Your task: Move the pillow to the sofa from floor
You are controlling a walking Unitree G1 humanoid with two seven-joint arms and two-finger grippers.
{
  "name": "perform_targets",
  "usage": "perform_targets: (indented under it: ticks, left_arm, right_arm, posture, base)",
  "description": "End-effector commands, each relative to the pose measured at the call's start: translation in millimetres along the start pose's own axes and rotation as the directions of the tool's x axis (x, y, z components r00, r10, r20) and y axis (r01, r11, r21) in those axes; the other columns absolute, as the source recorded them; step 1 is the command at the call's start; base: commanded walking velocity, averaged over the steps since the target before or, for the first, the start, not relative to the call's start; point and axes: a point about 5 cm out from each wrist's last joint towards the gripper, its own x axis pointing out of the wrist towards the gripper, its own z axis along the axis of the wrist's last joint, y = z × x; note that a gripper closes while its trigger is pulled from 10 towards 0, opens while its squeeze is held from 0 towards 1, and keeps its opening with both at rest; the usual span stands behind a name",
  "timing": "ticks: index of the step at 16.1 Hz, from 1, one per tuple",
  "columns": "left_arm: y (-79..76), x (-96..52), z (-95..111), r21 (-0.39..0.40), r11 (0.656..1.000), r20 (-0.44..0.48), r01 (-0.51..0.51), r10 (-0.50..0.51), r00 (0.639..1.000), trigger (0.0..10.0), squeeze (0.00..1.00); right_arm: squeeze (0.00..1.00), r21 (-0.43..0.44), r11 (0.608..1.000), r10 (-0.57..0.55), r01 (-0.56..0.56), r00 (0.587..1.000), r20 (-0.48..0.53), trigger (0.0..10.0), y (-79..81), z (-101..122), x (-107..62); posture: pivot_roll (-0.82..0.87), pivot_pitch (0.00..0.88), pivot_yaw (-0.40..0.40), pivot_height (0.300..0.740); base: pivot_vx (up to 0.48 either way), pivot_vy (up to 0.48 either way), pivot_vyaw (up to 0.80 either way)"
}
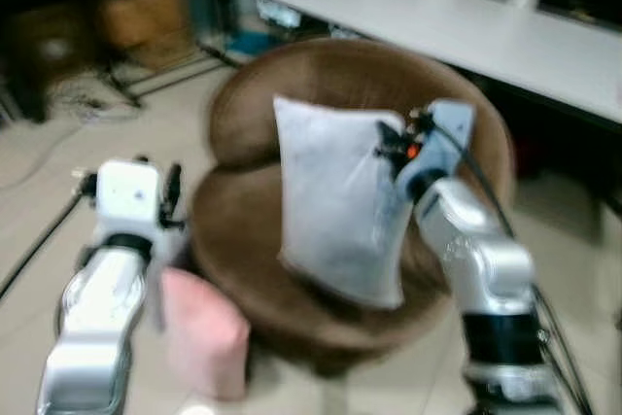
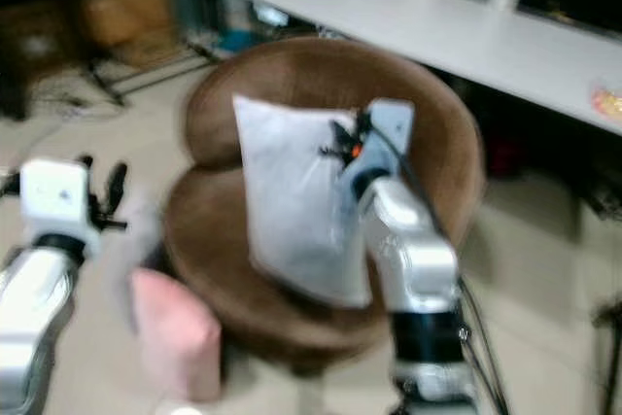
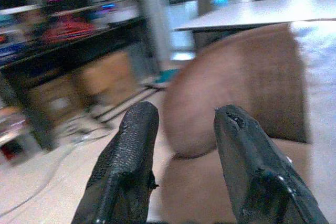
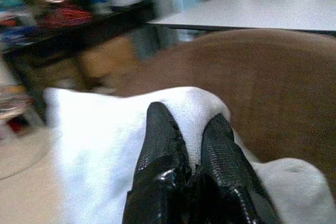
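Note:
A pale grey-white pillow (image 1: 335,206) hangs upright over the seat of a round brown sofa chair (image 1: 253,230). My right gripper (image 1: 389,148) is shut on the pillow's upper right corner; in the right wrist view its fingers (image 4: 160,145) pinch the white fabric (image 4: 94,145) against the brown backrest (image 4: 273,77). My left gripper (image 3: 181,121) is open and holds nothing, to the left of the chair (image 3: 236,93). A pink cushion (image 1: 204,332) stands on the floor below my left arm.
A long white table (image 1: 486,31) runs behind the chair. Cardboard boxes (image 1: 146,12) and cables (image 1: 87,99) lie on the tiled floor at the back left. Dark shelving (image 3: 63,35) stands beyond them.

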Motion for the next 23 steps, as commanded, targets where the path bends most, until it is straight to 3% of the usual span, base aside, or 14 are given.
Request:
perform_targets:
  ticks: [1,16,23]
  left_arm:
    - [2.5,-1.4,0,0.013,1.0,-0.004,-0.003,0.003,1.0,10.0,0.0]
    - [0.6,-3.5,0,-0.002,1.0,-0.002,0.003,-0.003,1.0,10.0,0.0]
    - [0.2,-2.3,0,-0.008,1.0,0.002,0.01,-0.01,1.0,10.0,0.0]
  right_arm:
    - [0.0,-0.002,1.0,0.022,-0.022,0.996,0.086,10.0,4.5,18,-0.2]
    - [0.0,-0.035,0.993,0.114,-0.111,0.989,0.099,10.0,14.8,22,-0.9]
    - [0.0,-0.04,0.995,0.1,-0.096,0.991,0.089,10.0,13.1,20,-0.5]
  posture:
    - [0.05,0.0,-0.05,0.74]
    - [0.06,0.0,-0.058,0.74]
    - [0.05,0.0,-0.054,0.74]
  base:
    - [0.266,0.0,0.0]
    - [0.274,0.0,0.0]
    - [0.314,0.0,0.0]
